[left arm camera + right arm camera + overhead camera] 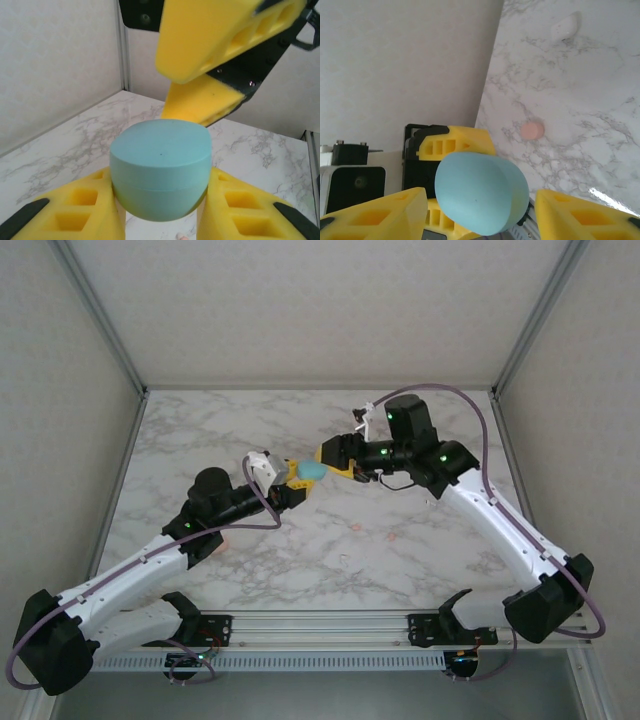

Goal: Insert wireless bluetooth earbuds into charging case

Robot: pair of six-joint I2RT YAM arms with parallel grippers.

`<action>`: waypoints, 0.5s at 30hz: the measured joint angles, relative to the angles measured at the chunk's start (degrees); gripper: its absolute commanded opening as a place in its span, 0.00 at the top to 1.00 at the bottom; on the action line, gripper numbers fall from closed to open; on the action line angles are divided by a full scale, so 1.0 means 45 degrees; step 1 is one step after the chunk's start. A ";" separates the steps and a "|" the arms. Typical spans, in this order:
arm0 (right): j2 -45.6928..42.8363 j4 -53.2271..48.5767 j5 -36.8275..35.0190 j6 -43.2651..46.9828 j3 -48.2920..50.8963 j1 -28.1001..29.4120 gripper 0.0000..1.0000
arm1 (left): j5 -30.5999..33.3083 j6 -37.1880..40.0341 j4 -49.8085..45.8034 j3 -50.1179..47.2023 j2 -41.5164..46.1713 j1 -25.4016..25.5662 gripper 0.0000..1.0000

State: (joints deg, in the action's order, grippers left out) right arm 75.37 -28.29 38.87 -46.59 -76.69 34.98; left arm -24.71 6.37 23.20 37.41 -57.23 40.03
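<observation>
Squarely over the table's middle, the teal oval plastic charging case (160, 170) hangs in the air with bare surface on every side. It is clenched at its lower half between the yellow fingers of the left gripper (298, 480). The right gripper (332, 462) faces it from the far side, its jaws released, and the case sits in the gap between them. The case's lid is closed, so its contents cannot be seen. Two small round salmon-pink earbuds lie on the white grey-veined marble tabletop (420, 540), well apart from the case. Plain pale walls (300, 300) enclose the table.
</observation>
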 measured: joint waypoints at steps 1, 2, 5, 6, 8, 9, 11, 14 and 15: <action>-0.0053 0.0238 0.0126 -0.0180 0.0189 -0.0058 0.39 | 0.0000 -0.0049 0.0078 0.0000 0.0000 0.0000 0.71; -0.0068 0.0486 0.0321 -0.0345 0.0355 -0.0107 0.39 | 0.0000 -0.0092 0.0199 0.0005 0.0000 0.0000 0.71; -0.0063 0.1069 0.0738 -0.0816 0.0661 -0.0175 0.38 | 0.0000 -0.0209 0.0413 0.0087 0.0000 0.0000 0.71; -0.0063 0.1268 0.0879 -0.0947 0.0724 -0.0185 0.39 | 0.0000 -0.0238 0.0466 0.0126 -0.0005 0.0000 0.71; -0.0063 0.1957 0.1253 -0.1413 0.0967 -0.0185 0.43 | -0.0005 -0.0306 0.0602 0.0228 -0.0034 0.0000 0.71; -0.0058 0.2263 0.1409 -0.1603 0.1088 -0.0185 0.44 | -0.0005 -0.0330 0.0617 0.0277 -0.0049 0.0000 0.71; 0.0015 0.2861 0.1758 -0.2084 0.1253 -0.0189 0.46 | -0.0005 -0.0374 0.0622 0.0330 -0.0073 0.0000 0.71; 0.0189 0.3536 0.2093 -0.2569 0.1345 -0.0194 0.49 | -0.0005 -0.0379 0.0738 0.0355 -0.0175 0.0005 0.71; 0.0228 0.3745 0.2191 -0.2725 0.1384 -0.0194 0.49 | -0.0005 -0.0379 0.0801 0.0359 -0.0209 0.0000 0.71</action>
State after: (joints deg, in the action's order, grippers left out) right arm 76.40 -11.44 48.73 -58.85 -70.46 34.11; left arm -24.73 4.67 26.81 39.03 -58.17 40.03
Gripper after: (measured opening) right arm 0.518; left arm 0.332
